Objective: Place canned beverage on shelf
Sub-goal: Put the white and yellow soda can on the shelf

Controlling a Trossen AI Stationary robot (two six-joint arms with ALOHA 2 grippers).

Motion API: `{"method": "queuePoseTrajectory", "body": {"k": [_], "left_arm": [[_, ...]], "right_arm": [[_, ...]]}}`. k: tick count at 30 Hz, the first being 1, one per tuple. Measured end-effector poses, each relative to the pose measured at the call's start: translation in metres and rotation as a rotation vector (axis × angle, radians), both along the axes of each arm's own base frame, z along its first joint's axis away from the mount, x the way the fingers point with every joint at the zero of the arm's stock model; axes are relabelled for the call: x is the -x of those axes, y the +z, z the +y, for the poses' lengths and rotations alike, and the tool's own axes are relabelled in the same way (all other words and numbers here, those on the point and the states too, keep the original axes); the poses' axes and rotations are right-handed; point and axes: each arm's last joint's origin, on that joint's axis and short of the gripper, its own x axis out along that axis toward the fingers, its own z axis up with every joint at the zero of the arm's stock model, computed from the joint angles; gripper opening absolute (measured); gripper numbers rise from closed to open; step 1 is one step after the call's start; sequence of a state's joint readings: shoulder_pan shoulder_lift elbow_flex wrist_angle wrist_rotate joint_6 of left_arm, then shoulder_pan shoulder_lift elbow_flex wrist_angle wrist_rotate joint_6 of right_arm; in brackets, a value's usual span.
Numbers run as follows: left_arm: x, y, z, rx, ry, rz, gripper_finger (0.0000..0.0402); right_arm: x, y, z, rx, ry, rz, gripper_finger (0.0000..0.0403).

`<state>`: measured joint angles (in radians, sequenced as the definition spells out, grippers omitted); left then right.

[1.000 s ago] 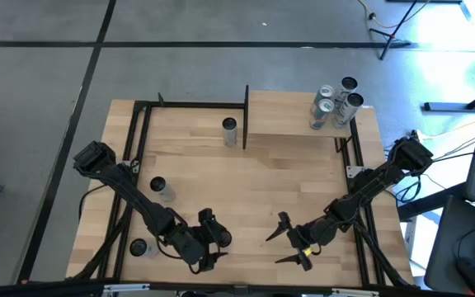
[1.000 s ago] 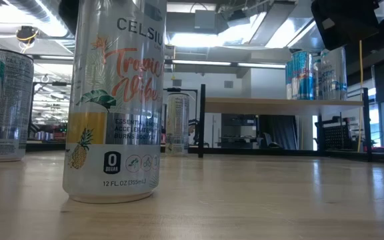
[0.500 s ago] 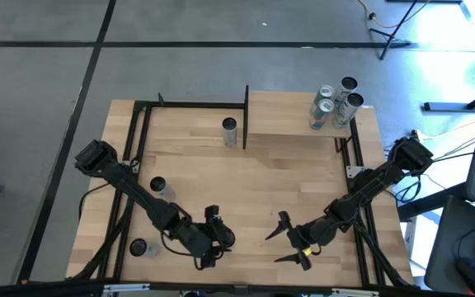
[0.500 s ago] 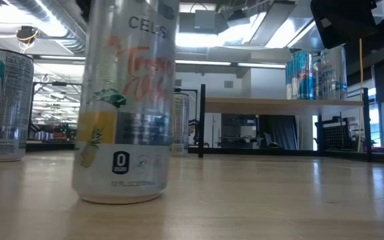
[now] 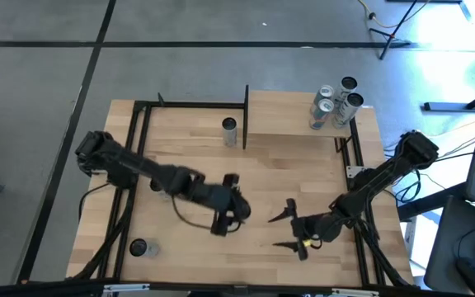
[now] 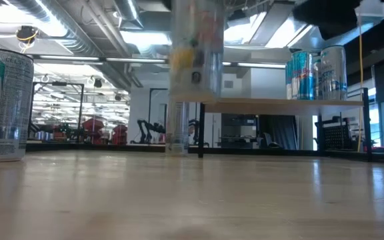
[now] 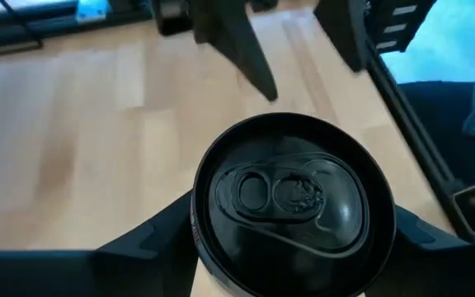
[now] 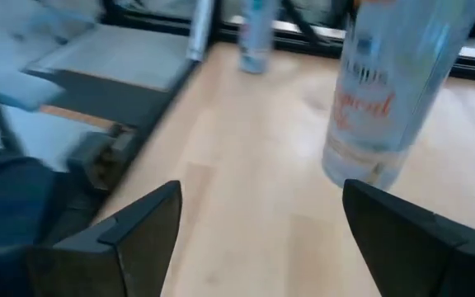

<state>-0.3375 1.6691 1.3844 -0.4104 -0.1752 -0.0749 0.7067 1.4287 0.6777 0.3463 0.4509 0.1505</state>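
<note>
can (image 7: pixel 291 206) clamped between left hand (image 5: pixel 231 212) fingers, off table.

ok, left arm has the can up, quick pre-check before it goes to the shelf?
1. Grip: left gripper shut on the Celsius can, fingers on both sides: ok.
2. Can lifted off the tabletop: ok.
3. Can upright: ok.
4. Free room on the shelf: ok, its left part is bare; four cans crowd the right end.
5. Right gripper open, near the path: cannot tell if clear.
</note>
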Motion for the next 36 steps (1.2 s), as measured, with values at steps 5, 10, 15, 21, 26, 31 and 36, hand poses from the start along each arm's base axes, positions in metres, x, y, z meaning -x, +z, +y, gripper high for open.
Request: {"method": "queuePoseTrajectory", "body": {"k": [5, 10, 15, 21, 26, 31, 36], "left_arm": [[-0.014, 0.02, 0.038, 0.018, -0.111, -0.04, 0.0227], [-0.028, 0.006, 0.082, 0.036, -0.183, -0.018, 0.0228], [-0.043, -0.019, 0.11, 0.047, -0.206, 0.02, 0.0229], [-0.061, -0.053, 0.116, 0.076, -0.275, 0.055, 0.0229], [-0.065, -0.061, 0.112, 0.082, -0.276, 0.063, 0.023], [-0.065, -0.061, 0.106, 0.074, -0.211, 0.077, 0.0242], [-0.065, -0.061, 0.1, 0.061, -0.214, 0.079, 0.0283]], "right_arm": [[0.002, -0.003, -0.016, 0.133, -0.17, 0.045, 0.0321], [0.001, 0.0, -0.042, 0.236, -0.345, 0.076, 0.0321], [-0.002, 0.005, -0.066, 0.245, -0.421, 0.115, 0.0321], [-0.007, 0.003, -0.078, 0.227, -0.423, 0.158, 0.0321], [-0.006, 0.002, -0.078, 0.196, -0.402, 0.175, 0.0321], [-0.007, 0.002, -0.077, 0.157, -0.376, 0.189, 0.0321], [-0.007, 0.002, -0.076, 0.144, -0.36, 0.196, 0.0321]]}}
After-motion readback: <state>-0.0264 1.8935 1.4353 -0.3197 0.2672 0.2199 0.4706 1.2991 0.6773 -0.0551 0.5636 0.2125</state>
